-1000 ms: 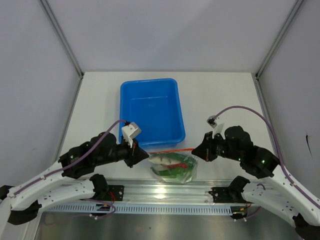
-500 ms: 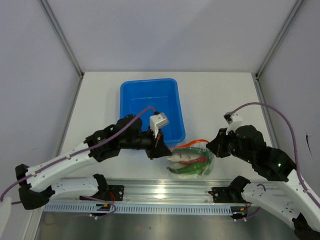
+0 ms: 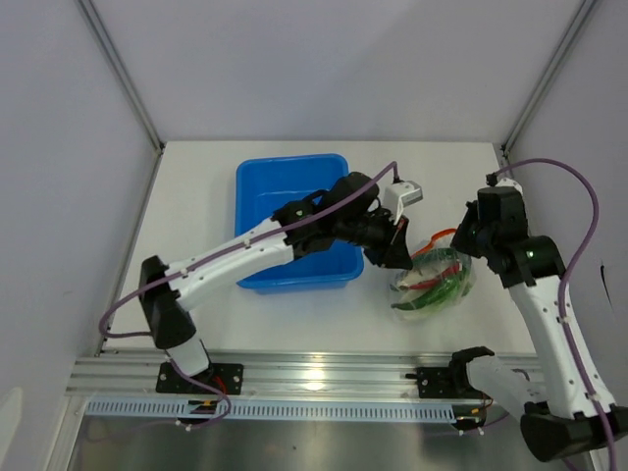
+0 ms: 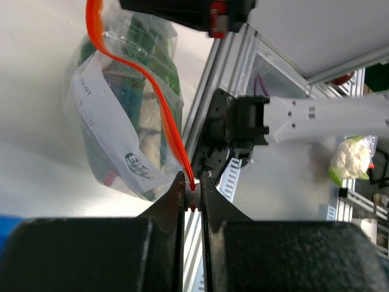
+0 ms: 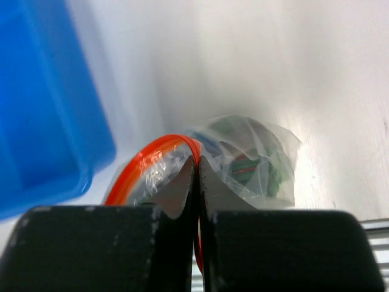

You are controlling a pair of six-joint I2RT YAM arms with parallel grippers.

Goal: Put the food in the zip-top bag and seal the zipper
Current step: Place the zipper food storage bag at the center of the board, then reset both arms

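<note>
White bench (image 3: 196,206) and pale grey walls fill the overhead view, and you can see the blue bin (image 3: 294,163) has nothing in it, so the loading looks done. The food (image 3: 432,287), red and green pieces, sits inside the clear bag (image 3: 453,290), which hangs just right of the bin, between the two arms. Your left claw (image 3: 401,259) and right claw (image 3: 459,239) each grip an end of the mouth, and the orange zipper (image 3: 437,236) arches between them. What I judge is left is the sealing, and from this height you cannot tell whether any of the strip is pressed shut. From the left wrist, the claw (image 4: 192,184) is pinched narrow on the zipper (image 4: 163,109), with the bag (image 4: 91,73) hanging beyond it. A white label (image 4: 106,131) on the bag carries small print too blurred to read. A dark oval logo (image 4: 138,164) near its corner cannot be made out either. From the right wrist, the claw (image 5: 197,165) is clamped tight on the other end of the zipper (image 5: 152,157), which bows out in a loop to one side, a sign the mouth is probably not closed along its length. Green and red food (image 5: 252,165) shows through the bag (image 5: 276,143), with the bin (image 5: 42,121) just beside it, and no writing shows.
</note>
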